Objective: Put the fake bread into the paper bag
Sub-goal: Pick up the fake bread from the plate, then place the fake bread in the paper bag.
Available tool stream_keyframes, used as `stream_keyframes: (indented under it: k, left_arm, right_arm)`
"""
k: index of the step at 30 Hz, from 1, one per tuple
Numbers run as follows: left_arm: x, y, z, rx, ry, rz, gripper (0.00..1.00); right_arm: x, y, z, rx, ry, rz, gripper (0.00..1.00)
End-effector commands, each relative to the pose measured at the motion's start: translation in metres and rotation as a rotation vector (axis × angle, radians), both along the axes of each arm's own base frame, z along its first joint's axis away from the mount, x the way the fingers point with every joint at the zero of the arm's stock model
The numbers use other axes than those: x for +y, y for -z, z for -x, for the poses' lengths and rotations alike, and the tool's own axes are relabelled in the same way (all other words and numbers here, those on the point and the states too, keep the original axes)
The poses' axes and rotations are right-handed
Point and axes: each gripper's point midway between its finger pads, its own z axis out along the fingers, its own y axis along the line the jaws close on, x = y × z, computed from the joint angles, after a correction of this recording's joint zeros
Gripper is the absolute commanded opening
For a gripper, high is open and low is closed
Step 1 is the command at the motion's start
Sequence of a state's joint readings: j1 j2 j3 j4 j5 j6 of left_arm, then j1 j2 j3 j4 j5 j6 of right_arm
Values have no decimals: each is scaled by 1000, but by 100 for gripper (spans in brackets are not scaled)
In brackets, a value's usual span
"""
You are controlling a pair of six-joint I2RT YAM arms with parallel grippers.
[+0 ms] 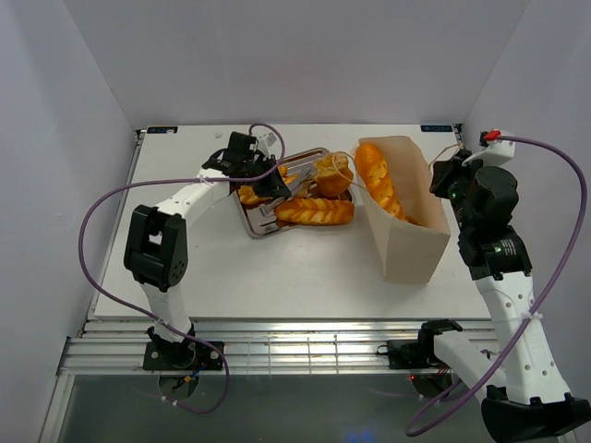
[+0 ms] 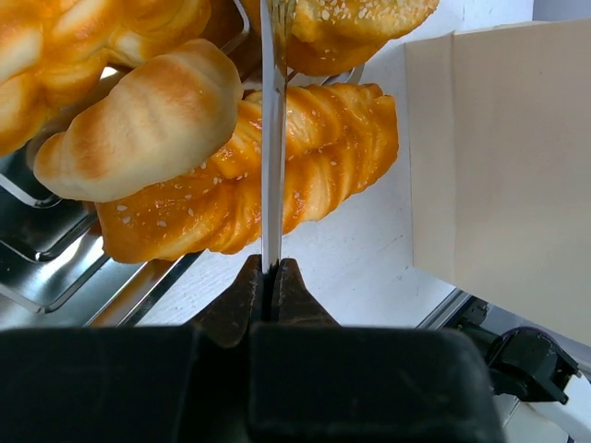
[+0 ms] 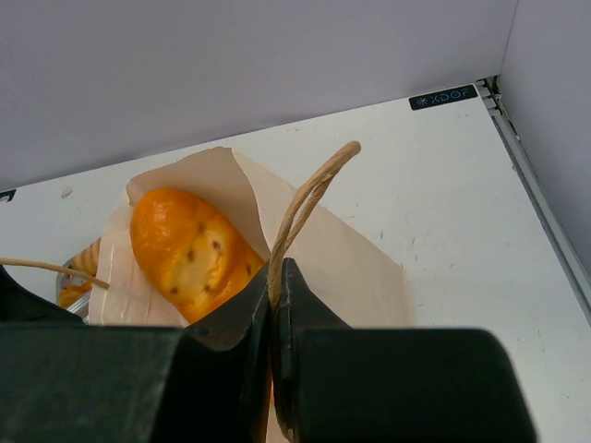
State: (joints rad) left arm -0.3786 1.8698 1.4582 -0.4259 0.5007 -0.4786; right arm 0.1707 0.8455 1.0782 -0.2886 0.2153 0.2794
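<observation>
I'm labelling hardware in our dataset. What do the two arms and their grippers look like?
Both the left arm and right arm have white links joined by boxy black joint housings. A purple cable loops off the left one; another off the right, ending at a red plug. The left gripper and right gripper are matte black, tapering to wedges.

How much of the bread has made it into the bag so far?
One baguette stands in the paper bag. The right fingers pinch its string handle; the left fingers grip metal tongs over the tray. At least the twisted loaf, croissant and seeded bun are not yet bagged.
</observation>
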Motion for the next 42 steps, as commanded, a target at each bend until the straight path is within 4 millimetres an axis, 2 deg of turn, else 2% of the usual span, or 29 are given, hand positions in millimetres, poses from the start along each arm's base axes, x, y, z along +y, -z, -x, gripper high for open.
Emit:
stream_keyframes:
  k: [1, 2, 4, 5, 7, 8, 11, 12, 16, 20, 21, 25, 27, 29, 30, 36, 40, 42]
  left_arm:
    - [6, -72, 0, -180, -13, 34, 0]
    - [9, -88, 4, -219, -19, 36, 0]
    - [21, -102, 7, -256, -60, 1, 0]
    - [29, -125, 13, -310, -80, 0, 0]
    - [49, -139, 18, -358, -157, -57, 0]
    - [59, -164, 27, -421, -187, -54, 0]
    - [80, -192, 42, -497, -249, -86, 0]
    - [85, -210, 52, -541, -252, -76, 0]
    - [82, -259, 81, -618, -189, 4, 0]
    - [56, -291, 116, -618, -19, 161, 0]
    - [45, -294, 129, -601, 56, 207, 0]
    - [14, -292, 160, -544, 192, 279, 0]
    - [-5, -282, 177, -515, 248, 284, 0]
    - [-14, -273, 181, -501, 245, 268, 0]
    - [-23, -264, 190, -481, 273, 266, 0]
    - [-48, -235, 206, -435, 304, 240, 0]
    - [-52, -216, 200, -409, 273, 202, 0]
    - [-55, -216, 197, -414, 268, 210, 0]
  right_arm:
    - [-7, -36, 1, -92, 32, 3, 8]
    - [-7, -37, 1, -93, 32, 3, 8]
    - [-7, -39, 2, -95, 34, 1, 8]
    - [-7, -39, 2, -92, 36, 2, 8]
    - [-9, -40, 2, -92, 46, 3, 8]
    - [-10, -39, 2, -89, 49, 5, 8]
    - [-10, -38, 3, -90, 51, 3, 8]
    - [-10, -39, 3, -92, 51, 3, 8]
    - [-11, -39, 4, -93, 52, 3, 8]
    - [-11, -38, 3, -90, 56, 4, 8]
    - [-11, -39, 3, -90, 56, 4, 8]
    - [-12, -41, 3, -95, 63, 5, 8]
    - [-12, -41, 1, -93, 62, 5, 8]
    - [-11, -40, 1, -92, 59, -6, 8]
    - [-10, -39, 1, -90, 55, -9, 8]
    - [-11, -40, 5, -98, 57, -18, 8]
    - [-12, -39, 7, -100, 64, -18, 8]
    - [-13, -41, 9, -104, 64, -17, 8]
